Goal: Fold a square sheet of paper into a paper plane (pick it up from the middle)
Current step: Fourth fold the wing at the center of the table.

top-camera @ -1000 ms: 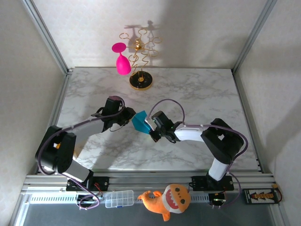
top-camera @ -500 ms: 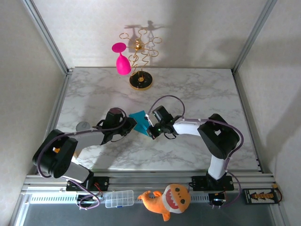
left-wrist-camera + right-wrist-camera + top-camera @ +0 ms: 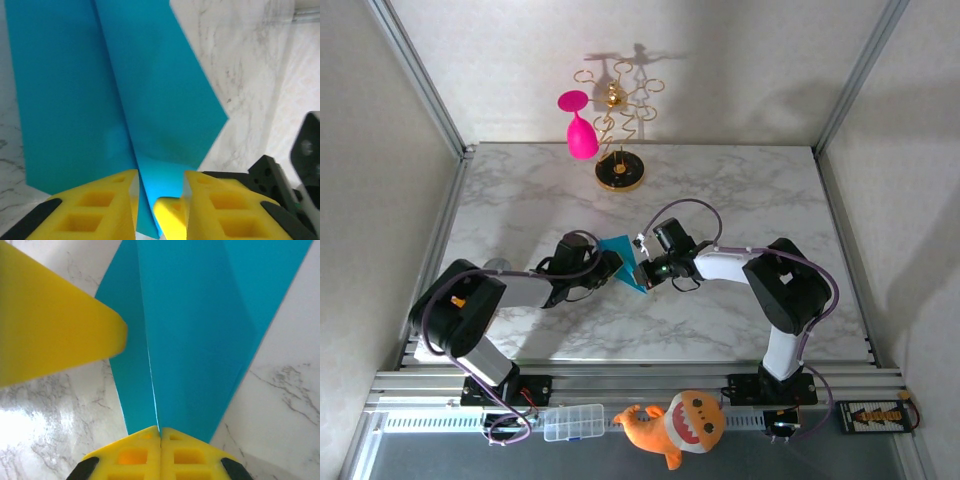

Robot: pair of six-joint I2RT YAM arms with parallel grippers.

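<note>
Right gripper [image 3: 160,432] pinches the paper [image 3: 200,335] at its crease, anchoring it; left gripper [image 3: 160,182] sits opposite, jaws apart astride that fold, probably to press it.

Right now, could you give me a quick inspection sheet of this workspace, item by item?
Surface: white marble-pattern table.
Job's things: turquoise paper, partly folded, creases visible.
Clutter: pink goblet upside down at gold stand, far edge; orange plush toy and clear box on front rail.
Grippers: right gripper shut on the paper; left gripper open, jaws astride a fold.
Cables: purple cable loops over the right arm.
Surroundings: white walls, aluminium frame.
</note>
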